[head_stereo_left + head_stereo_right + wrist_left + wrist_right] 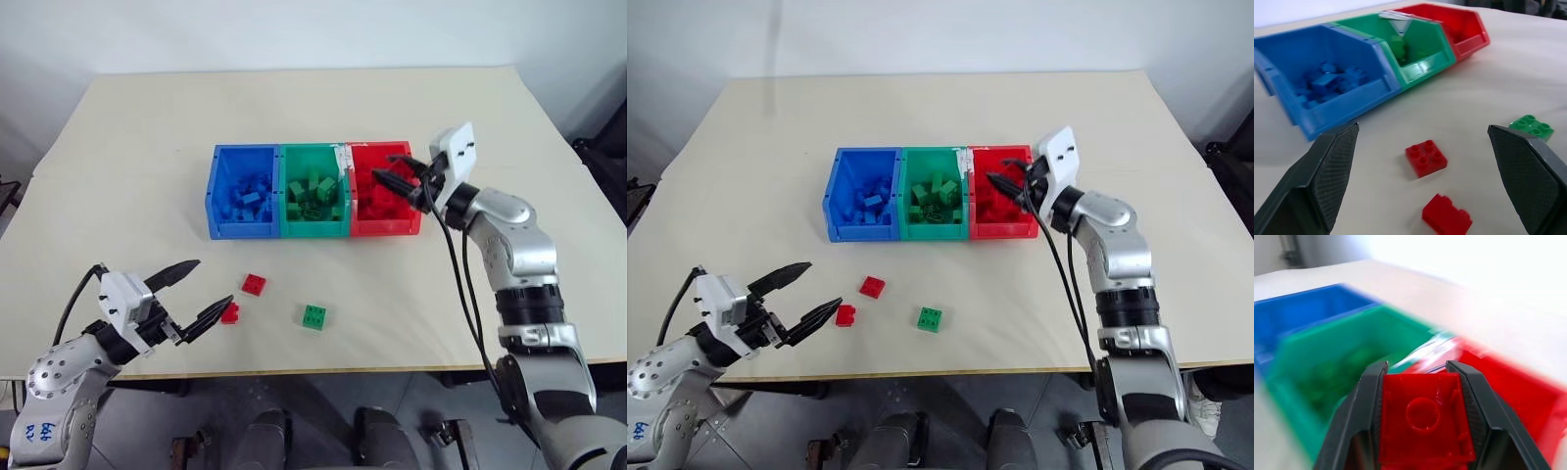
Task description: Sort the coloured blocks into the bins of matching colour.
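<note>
Three joined bins stand in a row mid-table: blue [217,201], green [313,228] and red [387,228], each holding several blocks of its own colour. My right gripper [384,174] hangs over the red bin, shut on a red block [1425,423]. Near the front edge lie a red block [254,284], a second red block [230,313] and a green block [314,316]. My left gripper [213,282] is open at the front left, low over the table. Its lower fingertip is right beside the second red block, and nothing sits between the fingers.
The beige table [147,127] has broad bare areas to the left, right and behind the bins. Its front edge runs just below the loose blocks. A white scrap [341,155] sits at the wall between the green and red bins.
</note>
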Motion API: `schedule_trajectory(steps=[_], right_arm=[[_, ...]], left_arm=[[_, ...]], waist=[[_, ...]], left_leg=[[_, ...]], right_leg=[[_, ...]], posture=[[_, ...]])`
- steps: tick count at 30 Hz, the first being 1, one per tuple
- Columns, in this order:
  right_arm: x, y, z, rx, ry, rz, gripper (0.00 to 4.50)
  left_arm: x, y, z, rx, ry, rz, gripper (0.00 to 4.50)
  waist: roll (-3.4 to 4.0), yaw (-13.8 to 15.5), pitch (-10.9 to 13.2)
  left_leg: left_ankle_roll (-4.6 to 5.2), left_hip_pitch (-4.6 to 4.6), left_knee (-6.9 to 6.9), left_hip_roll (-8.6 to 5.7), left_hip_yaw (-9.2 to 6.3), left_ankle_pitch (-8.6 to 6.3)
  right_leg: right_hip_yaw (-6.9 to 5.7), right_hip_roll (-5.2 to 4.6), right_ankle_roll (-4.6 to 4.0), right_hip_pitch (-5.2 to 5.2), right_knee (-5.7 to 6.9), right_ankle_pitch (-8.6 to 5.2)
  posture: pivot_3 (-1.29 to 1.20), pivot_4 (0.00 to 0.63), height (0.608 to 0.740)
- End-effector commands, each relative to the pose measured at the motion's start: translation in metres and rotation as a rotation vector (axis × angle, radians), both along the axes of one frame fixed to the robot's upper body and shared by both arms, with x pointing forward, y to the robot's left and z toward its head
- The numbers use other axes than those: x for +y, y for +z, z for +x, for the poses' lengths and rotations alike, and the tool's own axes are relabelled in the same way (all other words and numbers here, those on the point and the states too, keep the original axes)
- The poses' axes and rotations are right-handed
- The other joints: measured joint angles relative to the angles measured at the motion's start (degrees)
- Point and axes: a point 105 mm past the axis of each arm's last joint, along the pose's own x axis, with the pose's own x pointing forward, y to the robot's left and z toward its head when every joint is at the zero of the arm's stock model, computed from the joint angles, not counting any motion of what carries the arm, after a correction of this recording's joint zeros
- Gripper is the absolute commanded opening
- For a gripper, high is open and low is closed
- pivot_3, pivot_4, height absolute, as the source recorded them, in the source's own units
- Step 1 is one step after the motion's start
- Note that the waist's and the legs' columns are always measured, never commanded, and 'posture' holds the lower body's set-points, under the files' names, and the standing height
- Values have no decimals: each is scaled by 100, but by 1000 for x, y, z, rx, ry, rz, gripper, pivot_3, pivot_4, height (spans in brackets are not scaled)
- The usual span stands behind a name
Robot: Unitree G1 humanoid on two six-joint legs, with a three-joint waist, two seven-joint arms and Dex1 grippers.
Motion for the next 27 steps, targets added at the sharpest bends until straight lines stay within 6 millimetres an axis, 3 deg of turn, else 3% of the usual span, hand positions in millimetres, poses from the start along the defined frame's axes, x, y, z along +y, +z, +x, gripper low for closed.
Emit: schedule_trajectory(steps=[1, 8, 11, 17, 22, 27], right_arm=[[-6, 11, 20, -28, -79, 19, 2258], [-1, 15, 15, -61, 25, 7, 4466], [-6, 16, -2, -88, 114, 8, 4466], [-36, -1, -71, -117, 369, -62, 4466], [-70, -54, -138, 79, 546, -295, 4466], [-91, -70, -160, 128, 516, -326, 4466]], left_arm=[[-3, 6, -5, -30, 0, -11, 4500], [-3, 5, -4, -27, -12, 0, 4500], [-2, 5, -2, -24, -22, 7, 4500], [1, 6, 5, -17, -62, 40, 4500], [20, -1, 11, 22, -77, 117, 4500], [47, -3, 13, 49, -86, 194, 4500]], waist=[[0, -19, 0], [0, -84, 0], [0, -105, 0], [0, -42, 0], [1, 24, 0], [0, -13, 0]], left_leg=[[0, -1, 0, -7, 5, 0], [0, -21, -1, -5, 5, 0], [0, -32, 2, -3, 0, 0], [2, -49, 7, -2, -12, -1], [3, -49, 10, -7, -6, -1], [5, -36, 18, -3, 15, -2]], right_leg=[[2, 0, 0, -1, -1, 0], [1, 0, 0, -21, 2, 0], [-5, 1, 0, -28, 3, 0], [-13, -3, 1, -30, -4, 1], [-13, 0, 1, -29, -4, 1], [-6, 1, 1, -26, -5, 1]], posture=[[0, 150, 740], [0, 150, 740], [0, 150, 740], [0, 150, 740], [0, 150, 740], [0, 150, 740]])
